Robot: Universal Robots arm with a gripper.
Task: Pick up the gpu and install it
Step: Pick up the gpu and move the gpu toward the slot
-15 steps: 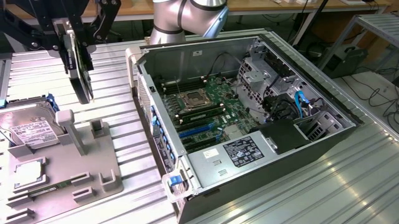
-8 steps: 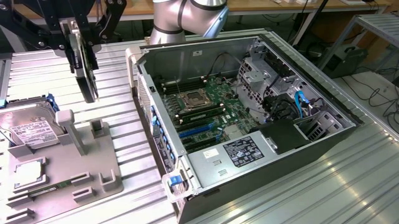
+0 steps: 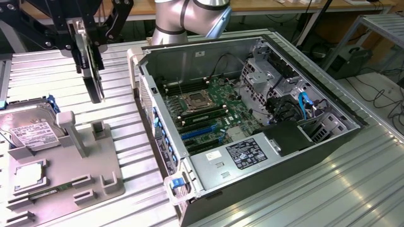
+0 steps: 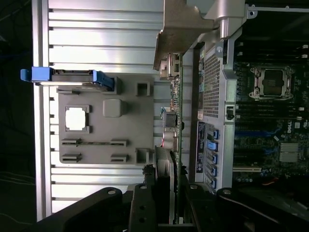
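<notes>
Where the arm [image 3: 189,16] stands: its grey elbow is at top centre of the exterior view, and the wrist reaches to the upper left, pointing down.
Claw: the gripper [image 3: 88,45] is clenched on the gpu [image 3: 94,78], with a black finger on each face of the card.
Task's thing: the gpu hangs upright on edge in the air at upper left; the wrist view sets it between the grey holder tray [image 3: 94,175] and the computer case [image 3: 328,146].
Bracket: the silver bracket [image 4: 186,29] sits at the card's end away from the fingers.
Case: it lies open at centre frame, with the motherboard [image 3: 208,111] exposed.
Hard drive [image 3: 28,130]: it leans in the tray at the left edge.
</notes>
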